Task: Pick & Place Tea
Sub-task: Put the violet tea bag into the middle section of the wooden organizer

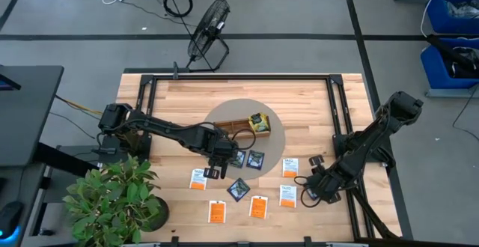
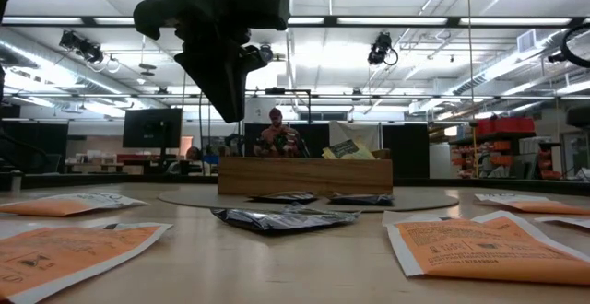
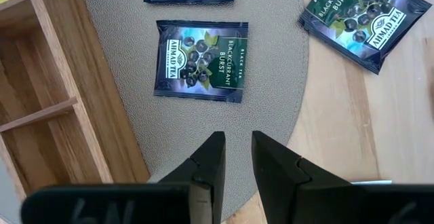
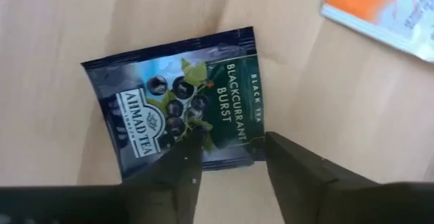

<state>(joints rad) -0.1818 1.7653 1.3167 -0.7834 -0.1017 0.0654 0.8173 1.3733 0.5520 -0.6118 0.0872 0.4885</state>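
**Blackcurrant packets under both grippers; tray at the far side**

Along the near edge of the desk (image 1: 314,105), white-and-orange tea packets (image 1: 216,212) are laid flat and apart, with bare wood between them; their print is too small to be read. A potted plant (image 1: 116,198) overhangs the near left corner.

Just behind them, the right gripper (image 4: 230,153) is held low over a dark packet (image 4: 183,112) lettered "AHMAD TEA", "BLACKCURRANT BURST" and "BLACK TEA". Its fingers are partly open over the packet's near edge, with nothing grasped. An orange packet corner (image 4: 386,10) is seen just beside it.

Further in, the left gripper (image 3: 236,149) is poised above the rim of a round grey mat (image 3: 271,102), its fingers parted by a narrow gap and empty. A second Ahmad Tea Blackcurrant Burst packet (image 3: 201,61) lies flat on the mat ahead of it. A third (image 3: 356,17) lies across the mat's edge onto the wood.

On the far side of the mat, a compartmented wooden tray (image 1: 238,127) is set, and a yellow-green packet (image 1: 259,122) is propped in its right end. The desk beyond the tray is open wood.
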